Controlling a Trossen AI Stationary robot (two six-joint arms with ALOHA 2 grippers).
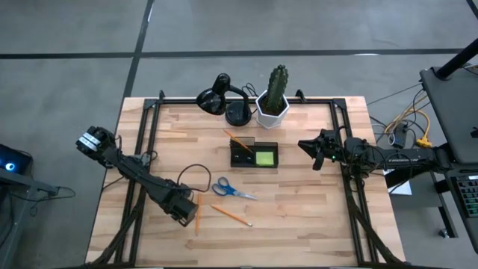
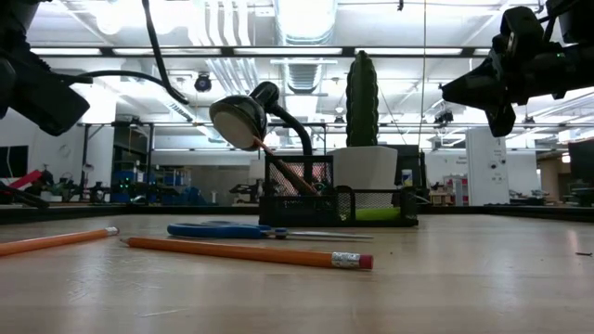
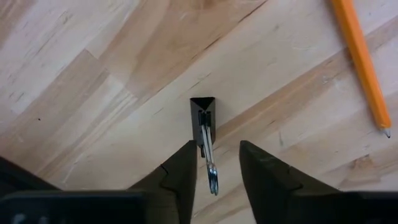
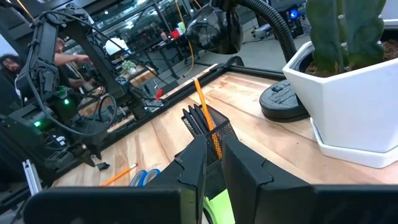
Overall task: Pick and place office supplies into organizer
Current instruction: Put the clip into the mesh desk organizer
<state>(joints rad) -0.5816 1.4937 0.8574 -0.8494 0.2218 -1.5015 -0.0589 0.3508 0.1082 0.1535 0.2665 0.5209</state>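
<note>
A small black binder clip (image 3: 203, 115) lies on the wood, its silver wire handles (image 3: 210, 167) between the fingers of my left gripper (image 3: 214, 177). That gripper is open, points down, and is at the table's near left (image 1: 184, 215). An orange pencil (image 3: 364, 62) lies beside it. A second pencil (image 1: 231, 215) and the blue-handled scissors (image 1: 231, 189) lie flat nearby. The black organizer (image 1: 254, 155) holds a green sticky-note pad (image 1: 264, 158), a leaning pencil (image 4: 205, 106) and dark pens. My right gripper (image 4: 213, 168) hovers level at the right (image 1: 312, 153), open by a narrow gap and holding nothing. My left gripper comes at the binder clip from above, one finger (image 3: 183, 174) on either side of its wire handles. The finger's edge hides the clip's side, so I cannot tell whether it touches. The clip rests on the table.
A black desk lamp (image 1: 224, 97) and a cactus in a white pot (image 1: 274, 104) stand at the far edge behind the organizer. A dark cable loop (image 1: 192, 173) lies by the left arm. Black rails (image 1: 146, 149) run along both table sides.
</note>
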